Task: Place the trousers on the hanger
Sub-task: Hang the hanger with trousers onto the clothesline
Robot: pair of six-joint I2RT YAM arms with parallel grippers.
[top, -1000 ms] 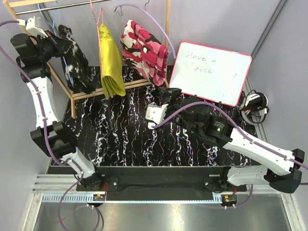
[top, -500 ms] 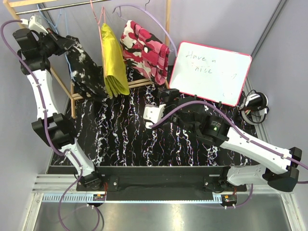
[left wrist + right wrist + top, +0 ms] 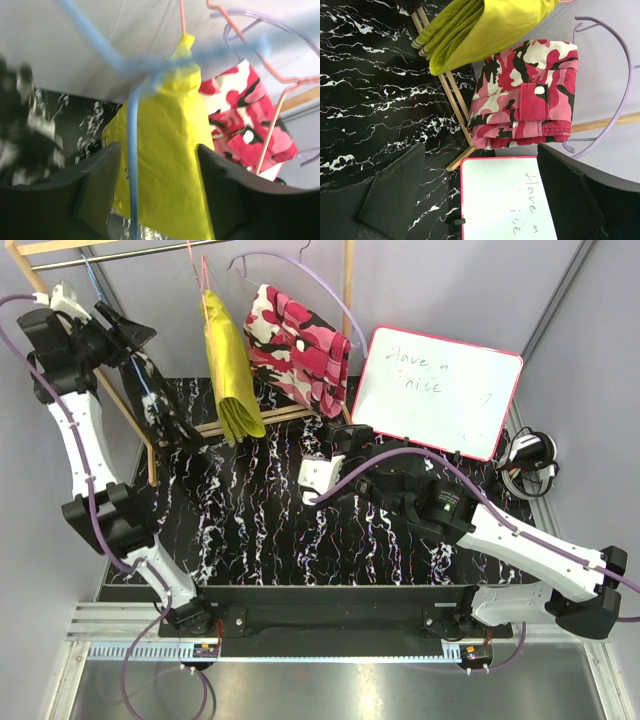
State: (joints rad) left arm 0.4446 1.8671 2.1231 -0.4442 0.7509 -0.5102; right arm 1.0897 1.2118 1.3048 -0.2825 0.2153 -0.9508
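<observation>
Hanging at the upper left of the top view, the trousers (image 3: 165,410) are apparently draping over the hanger (image 3: 132,150), so little is remaining. The left pincer (image 3: 159,150) is standing parted around its wire, gripping nothing; the right pincer (image 3: 480,165) is gaping wide, empty.

Back's crowded: yellow folded garment (image 3: 228,360) hangs just beside the light-blue wire hanger (image 3: 131,150), pink camouflage garment (image 3: 300,345) next along. Middle of the black marbled tabletop (image 3: 250,530) is open.
</observation>
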